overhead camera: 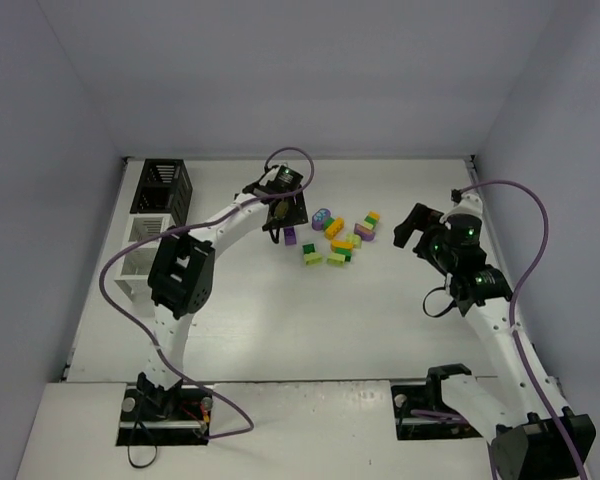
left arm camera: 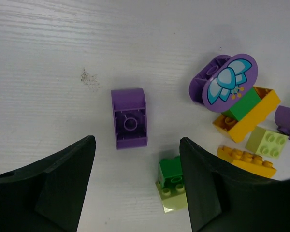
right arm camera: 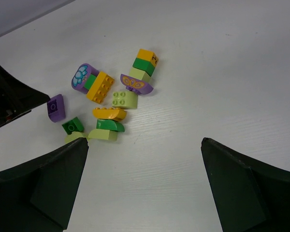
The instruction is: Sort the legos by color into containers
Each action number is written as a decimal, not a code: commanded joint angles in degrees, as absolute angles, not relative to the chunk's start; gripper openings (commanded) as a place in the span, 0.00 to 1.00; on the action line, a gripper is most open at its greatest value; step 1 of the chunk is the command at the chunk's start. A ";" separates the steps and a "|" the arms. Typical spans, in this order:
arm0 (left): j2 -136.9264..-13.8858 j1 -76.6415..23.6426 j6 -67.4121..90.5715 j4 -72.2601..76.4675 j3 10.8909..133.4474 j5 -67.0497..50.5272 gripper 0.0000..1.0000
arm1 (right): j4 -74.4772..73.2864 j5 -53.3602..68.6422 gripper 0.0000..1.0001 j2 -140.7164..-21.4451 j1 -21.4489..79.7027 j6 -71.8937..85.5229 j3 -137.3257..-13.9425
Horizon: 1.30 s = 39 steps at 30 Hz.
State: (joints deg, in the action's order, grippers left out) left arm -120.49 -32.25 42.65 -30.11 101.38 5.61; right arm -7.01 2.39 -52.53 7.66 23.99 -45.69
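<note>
The left gripper (left arm camera: 136,145) stood partly open and held nothing. A purple brick (left arm camera: 129,118) lay hollow side up on the table (left arm camera: 48,58), at mid-frame in the left wrist view. It sat just above the gap between the two fingers and touched neither.

The other legos (overhead camera: 338,240) lay in a loose cluster at the centre of the overhead view, just right of that brick. Among them were a round purple piece with a flower print (left arm camera: 229,83), an orange brick (left arm camera: 251,113) and dark and light green pieces.

The right gripper (right arm camera: 144,144) was wide open and empty. It sat at the right of the overhead frame, well apart from the cluster.

The containers stood in a row at the left edge of the overhead frame, with the black bin (overhead camera: 160,187) uppermost and a white bin (overhead camera: 140,250) below it. Their contents could not be made out.
</note>
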 commanded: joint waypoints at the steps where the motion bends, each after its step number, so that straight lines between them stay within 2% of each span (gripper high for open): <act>1: -121.71 -32.43 43.77 -31.81 106.87 10.72 0.64 | -2.99 3.16 1.00 -53.35 8.35 23.12 -45.53; 8: -127.17 -32.52 43.86 -34.54 111.09 12.30 0.63 | -2.64 3.69 1.00 -53.35 8.79 22.94 -45.09; 14: -129.46 -33.13 42.63 -34.54 112.24 12.66 0.49 | -2.29 4.13 1.00 -53.44 8.88 22.94 -44.74; 17: -129.64 -33.57 42.28 -34.10 112.32 12.57 0.35 | -2.37 4.04 1.00 -53.26 8.88 22.94 -44.56; 19: -129.20 -33.58 42.19 -34.10 112.32 12.57 0.14 | -2.29 4.13 1.00 -53.17 8.88 22.85 -44.56; 21: -127.63 -33.57 41.40 -34.28 112.24 13.53 0.00 | -2.29 4.13 1.00 -52.91 8.96 22.76 -44.56; 31: -109.88 -29.54 21.64 -23.92 107.58 25.75 0.00 | -2.20 5.80 1.00 -53.26 10.02 22.15 -44.47; 39: -102.75 -15.92 11.52 -12.85 102.49 19.61 0.00 | -2.20 6.24 1.00 -53.35 11.69 21.45 -44.12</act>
State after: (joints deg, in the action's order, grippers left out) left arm -104.03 -20.03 17.87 -19.53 104.14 20.56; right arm -6.50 5.54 -53.15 10.98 22.39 -44.31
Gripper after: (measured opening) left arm 0.284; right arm 0.999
